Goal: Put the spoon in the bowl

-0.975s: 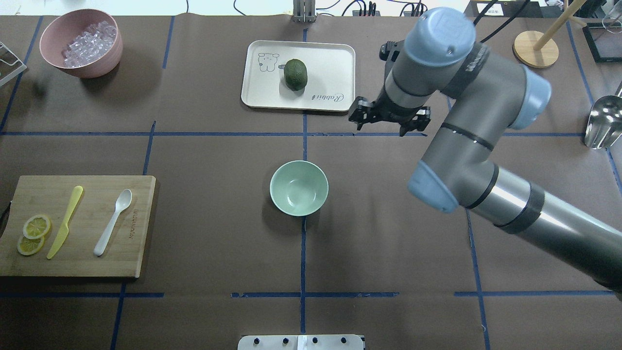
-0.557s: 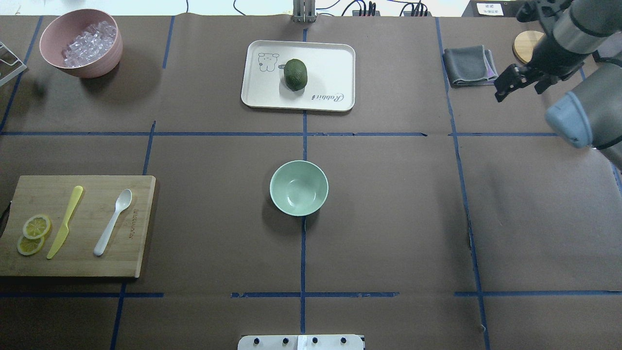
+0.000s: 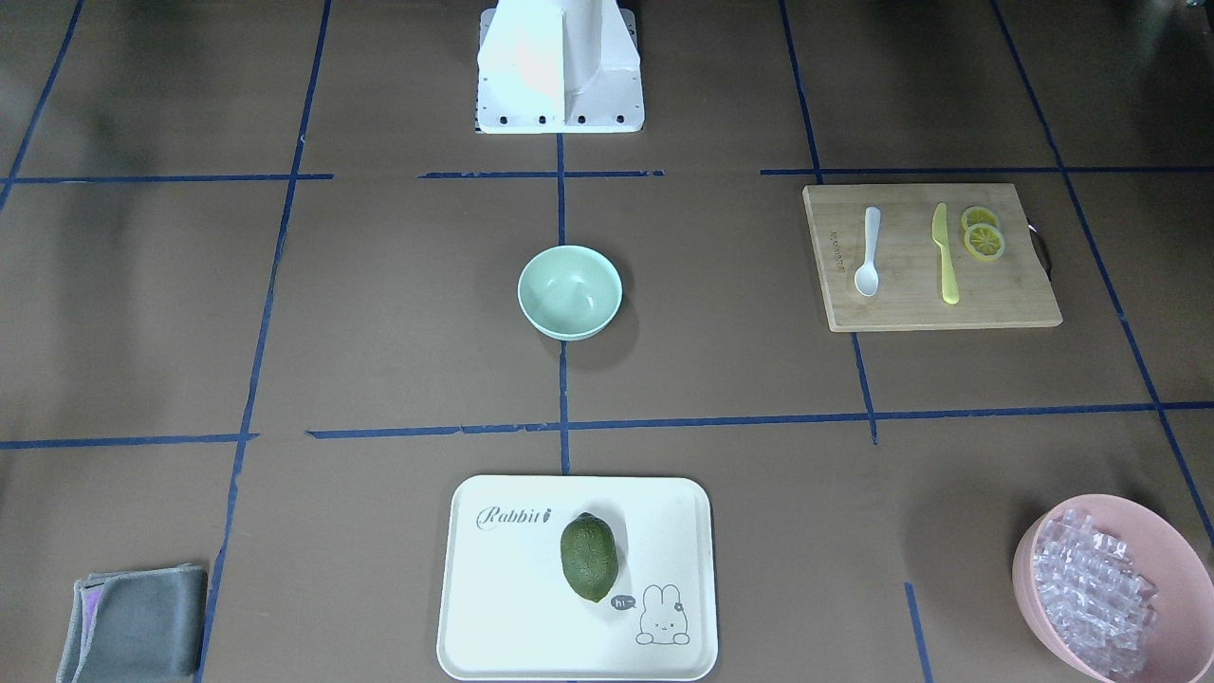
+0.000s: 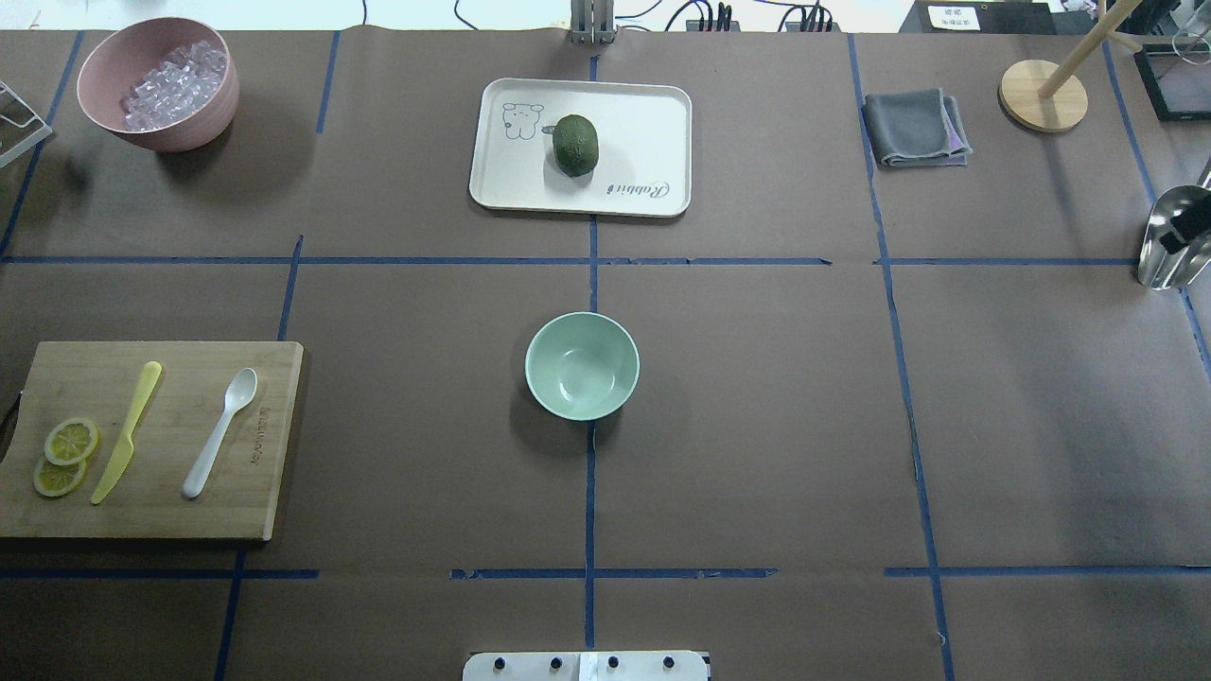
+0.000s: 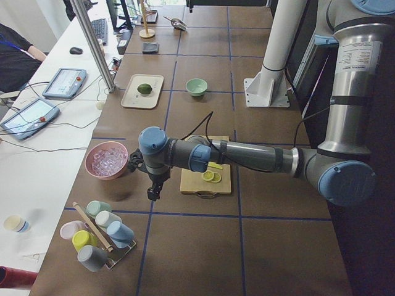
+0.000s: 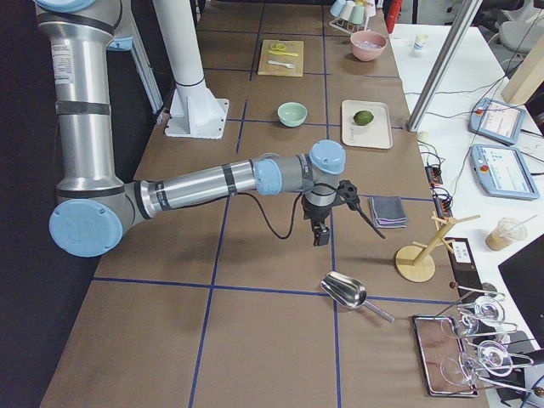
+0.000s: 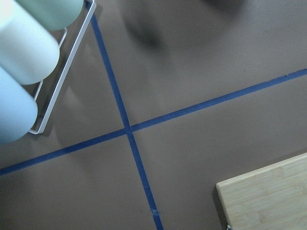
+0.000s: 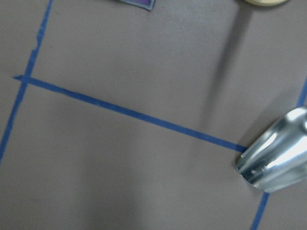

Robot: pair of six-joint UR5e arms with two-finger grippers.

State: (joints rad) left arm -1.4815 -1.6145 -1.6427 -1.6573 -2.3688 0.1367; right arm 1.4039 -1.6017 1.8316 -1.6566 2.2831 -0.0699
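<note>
The white spoon [image 4: 219, 433] lies on a wooden cutting board [image 4: 255, 492] at the table's left, scoop pointing away from the robot; it also shows in the front view [image 3: 868, 251]. The mint-green bowl [image 4: 582, 366] stands empty at the table's centre [image 3: 569, 291]. Neither gripper shows in the overhead or front view, save my right gripper's fingertip at the overhead view's right edge. In the exterior left view my left gripper [image 5: 152, 193] hangs beside the board's outer end, near the pink bowl. In the exterior right view my right gripper [image 6: 321, 236] hangs near the grey cloth and metal scoop. Both are open.
A yellow knife [image 4: 128, 430] and lemon slices [image 4: 66, 454] share the board. A pink bowl of ice [image 4: 158, 83] is far left, a tray [image 4: 643, 123] with a green fruit far centre, a grey cloth [image 4: 915, 128], wooden stand [image 4: 1043, 95] and metal scoop [image 4: 1173, 248] right.
My right arm has swung from over the table's middle to the right and almost out of the overhead view, uncovering the grey cloth. The spoon and bowl have not moved.
</note>
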